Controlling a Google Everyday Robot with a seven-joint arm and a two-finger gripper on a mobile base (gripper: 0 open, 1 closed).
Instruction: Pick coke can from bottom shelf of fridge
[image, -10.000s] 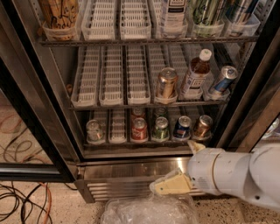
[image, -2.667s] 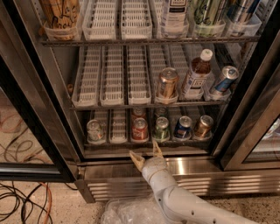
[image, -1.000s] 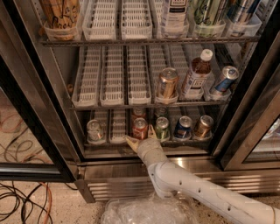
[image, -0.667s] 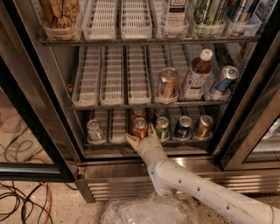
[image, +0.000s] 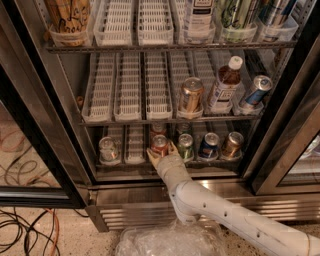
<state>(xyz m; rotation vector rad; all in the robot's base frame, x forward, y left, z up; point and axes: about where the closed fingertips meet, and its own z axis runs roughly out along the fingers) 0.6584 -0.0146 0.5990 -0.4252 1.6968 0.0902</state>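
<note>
Low in the middle of the frame, the gripper (image: 161, 154) is pressed up against the coke can (image: 160, 144). The can stands at the front of the bottom shelf (image: 134, 150) of the fridge (image: 150, 197), just left of a green can (image: 185, 146). The arm (image: 225, 215) slants in from the lower right, likely to clear the door frame. I cannot tell whether the claw has clamped. The can sits in its lane, not lifted.
</note>
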